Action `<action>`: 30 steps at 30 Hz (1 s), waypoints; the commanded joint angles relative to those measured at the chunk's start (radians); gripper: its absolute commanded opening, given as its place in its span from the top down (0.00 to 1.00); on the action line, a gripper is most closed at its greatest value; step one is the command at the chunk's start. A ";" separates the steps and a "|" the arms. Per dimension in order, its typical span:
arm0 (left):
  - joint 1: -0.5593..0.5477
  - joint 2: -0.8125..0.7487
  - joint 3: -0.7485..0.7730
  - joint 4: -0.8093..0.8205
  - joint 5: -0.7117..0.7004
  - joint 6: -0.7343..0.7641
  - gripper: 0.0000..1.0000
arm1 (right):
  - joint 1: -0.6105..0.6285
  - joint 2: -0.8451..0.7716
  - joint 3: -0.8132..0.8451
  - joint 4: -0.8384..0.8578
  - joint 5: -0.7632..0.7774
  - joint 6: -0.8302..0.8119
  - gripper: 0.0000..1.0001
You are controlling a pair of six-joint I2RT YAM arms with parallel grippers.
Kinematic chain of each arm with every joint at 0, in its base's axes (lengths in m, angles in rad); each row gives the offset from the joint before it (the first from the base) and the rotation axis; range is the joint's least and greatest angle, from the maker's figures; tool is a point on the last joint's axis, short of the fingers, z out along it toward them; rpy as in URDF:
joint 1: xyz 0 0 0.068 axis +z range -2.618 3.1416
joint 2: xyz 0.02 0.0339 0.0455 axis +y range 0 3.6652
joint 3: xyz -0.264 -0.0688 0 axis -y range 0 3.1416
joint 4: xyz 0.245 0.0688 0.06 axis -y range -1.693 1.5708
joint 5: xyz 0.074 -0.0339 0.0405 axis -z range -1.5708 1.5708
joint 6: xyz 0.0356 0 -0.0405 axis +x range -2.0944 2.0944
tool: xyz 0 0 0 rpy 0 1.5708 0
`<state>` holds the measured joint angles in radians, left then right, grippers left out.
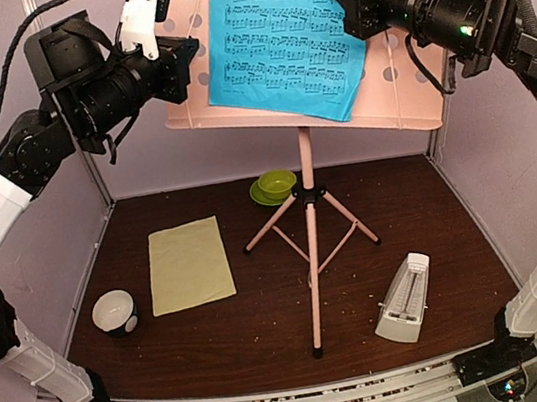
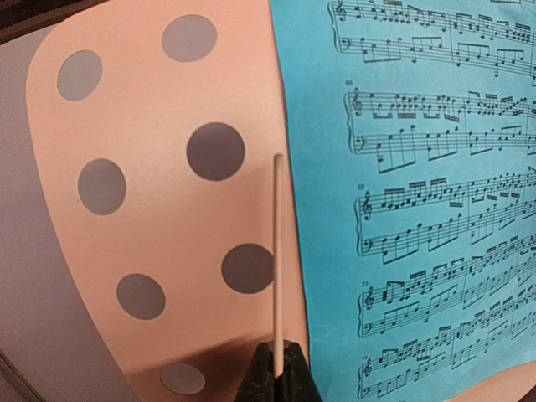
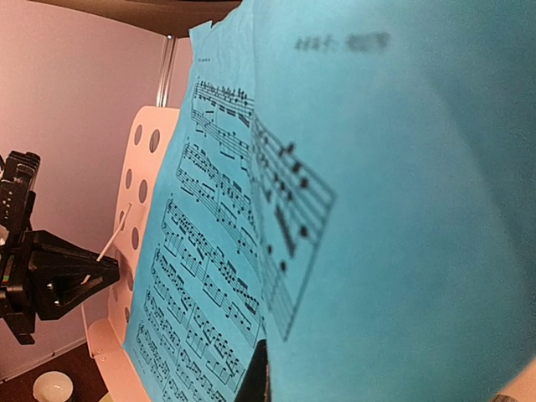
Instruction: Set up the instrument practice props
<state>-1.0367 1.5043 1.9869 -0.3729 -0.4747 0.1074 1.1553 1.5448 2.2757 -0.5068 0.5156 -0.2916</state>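
The pink music stand stands mid-table on its tripod, its perforated desk raised at the back. A blue music sheet lies against the desk. My left gripper is at the desk's left side, shut on the stand's thin pink retainer rod, left of the blue sheet. My right gripper is shut on the blue sheet's upper right edge; the paper curls over the lens and one dark finger shows. A pale-yellow sheet lies flat at left. The white metronome stands front right.
A green cup and saucer sit behind the tripod legs. A small white-and-black bowl sits at the front left, beside the yellow sheet. Purple walls close in the brown table on three sides.
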 commanded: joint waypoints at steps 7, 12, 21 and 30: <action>0.004 -0.060 -0.095 0.201 0.136 0.094 1.00 | 0.056 0.085 0.078 0.065 0.030 -0.123 1.00; 0.007 -0.069 -0.112 0.202 0.158 0.100 1.00 | 0.058 0.109 0.078 0.114 0.010 -0.165 1.00; 0.010 -0.071 -0.131 0.214 0.173 0.093 1.00 | 0.057 0.150 0.087 0.198 -0.048 -0.230 1.00; 0.012 -0.074 -0.152 0.233 0.171 0.072 1.00 | 0.050 0.184 0.087 0.239 -0.112 -0.247 0.98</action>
<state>-1.0225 1.4509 1.8500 -0.2070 -0.3386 0.1917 1.2095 1.7081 2.3375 -0.3107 0.4435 -0.5289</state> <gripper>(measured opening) 0.035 0.018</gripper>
